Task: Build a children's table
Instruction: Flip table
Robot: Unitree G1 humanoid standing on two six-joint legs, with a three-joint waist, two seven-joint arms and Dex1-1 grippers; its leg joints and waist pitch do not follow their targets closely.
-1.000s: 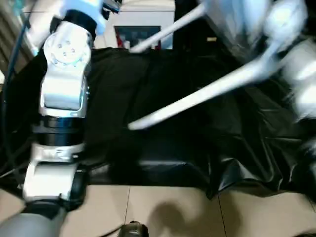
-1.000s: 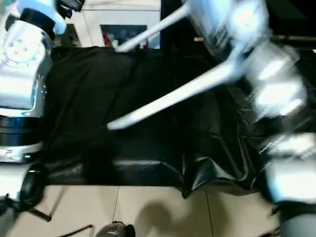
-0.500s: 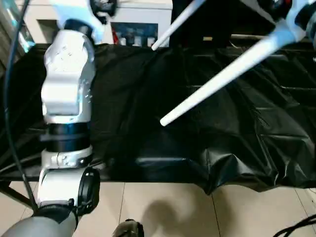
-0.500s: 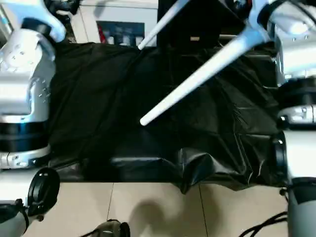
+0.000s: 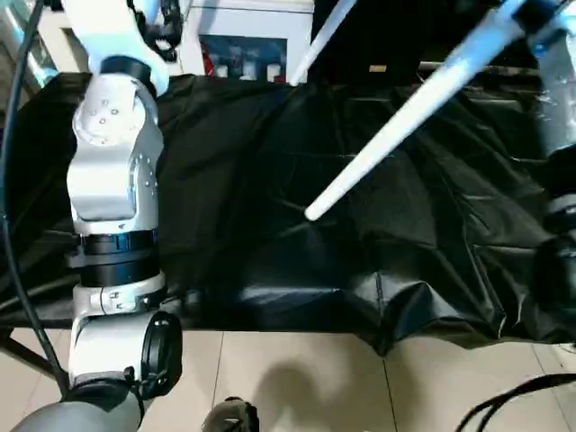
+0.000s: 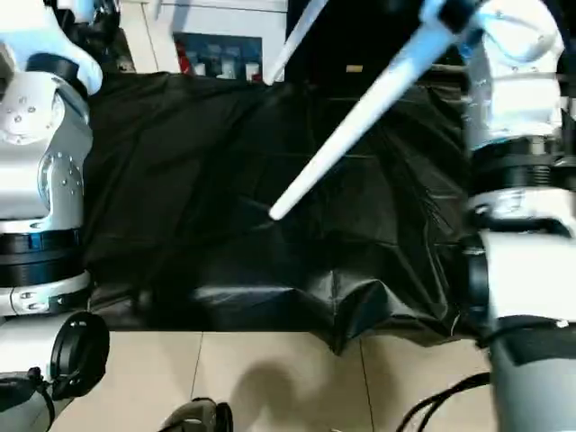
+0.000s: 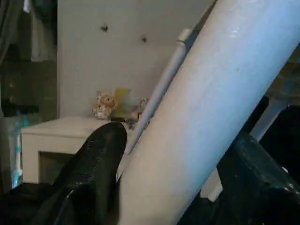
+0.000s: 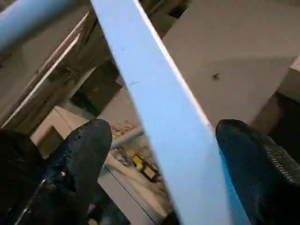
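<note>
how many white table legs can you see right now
2. One leg slants across the black cloth from upper right, its free end above the cloth's middle. A second leg pokes down at top centre. Others may be out of frame.

A lab-like room: black-draped workbench [image 5: 270, 180], tiled floor [image 5: 297, 378], white cabinet [image 5: 243, 36].

A crumpled black plastic sheet [image 5: 270, 207] covered the worktable above a beige tiled floor [image 5: 297, 378]; a white cabinet [image 5: 247, 36] stood behind.

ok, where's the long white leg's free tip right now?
In the left eye view the long white leg slants down from the upper right; its free tip hangs mid-picture over the black cloth, right of the left arm.
</note>
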